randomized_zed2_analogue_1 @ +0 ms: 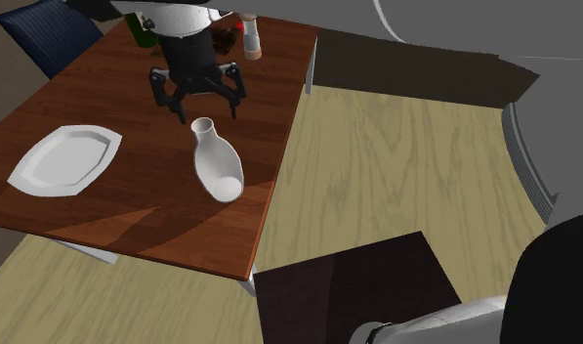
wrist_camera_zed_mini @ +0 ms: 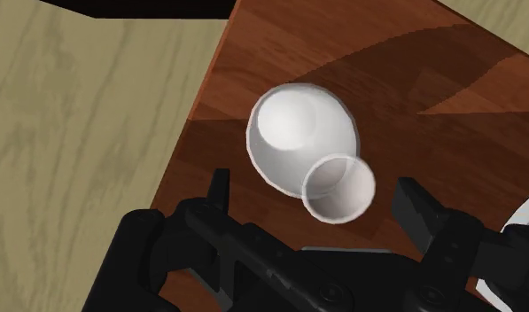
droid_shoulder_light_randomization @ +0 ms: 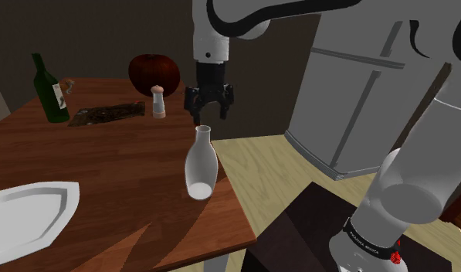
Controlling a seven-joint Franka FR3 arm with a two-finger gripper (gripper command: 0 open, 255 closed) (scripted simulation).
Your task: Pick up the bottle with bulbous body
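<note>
White bulbous bottle (droid_shoulder_light_randomization: pixel 199 166) near edge of wooden table (droid_shoulder_light_randomization: pixel 120 174), released end effector (droid_shoulder_light_randomization: pixel 210 116) just above.

Glossy wood table (droid_shoulder_light_randomization: pixel 136 166), smooth white bottle (droid_shoulder_light_randomization: pixel 199 166)

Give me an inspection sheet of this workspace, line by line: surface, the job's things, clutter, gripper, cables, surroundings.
Surface: brown wooden table.
Job's things: white bottle with a bulbous body, standing near the table's edge, mouth open upward.
Clutter: white plate, green bottle, shaker, red round thing, dark mat; all apart from the white bottle.
Gripper: gripper open, above the white bottle's neck, not touching it.
Cables: nothing seen.
Surroundings: grey fridge, wooden floor, blue chair, dark stand.
</note>
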